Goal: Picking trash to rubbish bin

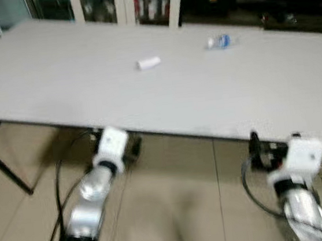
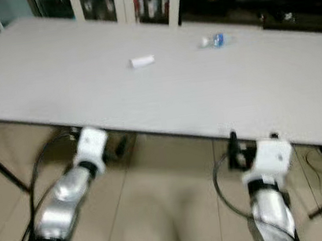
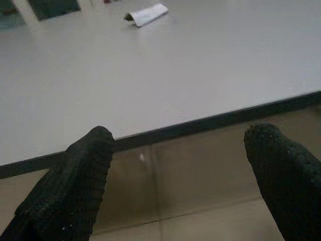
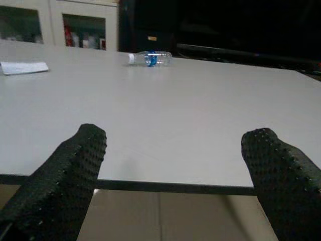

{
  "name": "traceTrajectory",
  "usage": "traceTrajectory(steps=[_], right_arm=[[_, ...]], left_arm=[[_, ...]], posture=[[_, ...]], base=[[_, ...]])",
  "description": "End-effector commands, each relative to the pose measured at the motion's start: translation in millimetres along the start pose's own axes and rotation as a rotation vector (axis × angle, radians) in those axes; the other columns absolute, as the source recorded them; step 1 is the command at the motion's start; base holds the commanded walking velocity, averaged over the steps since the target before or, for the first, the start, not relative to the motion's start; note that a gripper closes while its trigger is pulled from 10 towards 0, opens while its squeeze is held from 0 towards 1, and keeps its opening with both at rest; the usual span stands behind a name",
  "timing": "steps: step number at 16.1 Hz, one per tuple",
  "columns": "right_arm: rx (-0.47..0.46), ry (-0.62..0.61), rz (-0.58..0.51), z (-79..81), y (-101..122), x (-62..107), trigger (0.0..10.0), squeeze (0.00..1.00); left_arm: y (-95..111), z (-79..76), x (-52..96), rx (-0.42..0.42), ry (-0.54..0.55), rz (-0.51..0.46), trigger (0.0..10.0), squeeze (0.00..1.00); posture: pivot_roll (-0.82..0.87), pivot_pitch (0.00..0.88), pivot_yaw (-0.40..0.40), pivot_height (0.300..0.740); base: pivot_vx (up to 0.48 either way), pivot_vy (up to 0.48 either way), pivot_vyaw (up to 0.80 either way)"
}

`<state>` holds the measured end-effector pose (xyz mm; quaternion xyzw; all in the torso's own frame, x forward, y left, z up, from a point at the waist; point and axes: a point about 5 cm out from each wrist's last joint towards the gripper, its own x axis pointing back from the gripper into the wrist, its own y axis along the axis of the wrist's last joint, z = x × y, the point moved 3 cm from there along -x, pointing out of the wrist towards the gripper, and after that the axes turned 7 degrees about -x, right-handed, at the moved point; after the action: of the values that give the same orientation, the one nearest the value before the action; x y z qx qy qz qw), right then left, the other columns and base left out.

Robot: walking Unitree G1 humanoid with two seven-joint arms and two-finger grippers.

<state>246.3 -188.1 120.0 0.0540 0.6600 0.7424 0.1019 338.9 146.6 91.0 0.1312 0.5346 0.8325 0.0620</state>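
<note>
Trash lies out on the wide pale surface (image 1: 56, 68): a small white crumpled carton (image 1: 148, 62) near the middle, and farther off to the right a clear plastic bottle (image 1: 218, 42) with a blue label, tipped on its side. Both sit well apart from each other and well back from the near edge, so neither can be taken from where the robot stands. Its two arms are held low in front, at the near edge of the surface and a little above it, over the tiled floor (image 1: 176, 200). The left gripper (image 3: 175, 165) has its fingers spread wide with nothing between them, looking toward the carton; the right gripper (image 4: 173, 165) is likewise apart and empty, facing the bottle. My guess is they are held open and level like this in readiness, since a reach across the top must come first. Glass-fronted cabinets (image 1: 147, 3) stand behind the far edge.
</note>
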Motion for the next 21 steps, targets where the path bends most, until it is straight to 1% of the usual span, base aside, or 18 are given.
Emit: traceTrajectory(steps=[1,2,5,9,13,21], right_arm=[[0.009,-0.037,0.002,-6.4,-3,-0.1,10.0,0.00],[0.001,-0.039,-0.001,-3.8,-4,-1.2,10.0,0.00],[-0.004,-0.038,-0.003,-1.5,-5,-2.2,10.0,0.00],[0.008,-0.029,-0.014,-3.5,-3,-5.7,10.0,0.00],[0.026,-0.007,-0.009,-5.3,-1,-5.3,10.0,0.00],[0.060,0.027,-0.014,-6.1,3,-5.7,10.0,0.00]], left_arm=[[11,-6.0,-6.5,-0.010,-0.034,-0.029,10.0,0.00],[12,-3.9,-8.8,-0.021,-0.037,-0.029,10.0,0.00],[13,-2.7,-10.9,-0.024,-0.037,-0.032,10.0,0.00],[11,-8.8,-9.0,0.015,-0.034,-0.032,10.0,0.00],[10,-10.8,-7.7,0.041,-0.031,-0.030,10.0,0.00],[23,-3.4,-12.2,0.065,0.009,-0.062,10.0,0.00]], posture=[[0.21,0.078,-0.009,0.740],[0.22,0.070,0.017,0.740],[0.22,0.068,0.017,0.740],[0.22,0.070,-0.003,0.740],[0.22,0.084,-0.034,0.740],[0.22,0.097,-0.048,0.740]], base=[[0.000,-0.244,0.00],[0.000,0.000,0.00],[0.000,0.000,0.00],[0.000,0.000,0.00],[0.000,0.000,0.00],[0.440,0.000,0.00]])
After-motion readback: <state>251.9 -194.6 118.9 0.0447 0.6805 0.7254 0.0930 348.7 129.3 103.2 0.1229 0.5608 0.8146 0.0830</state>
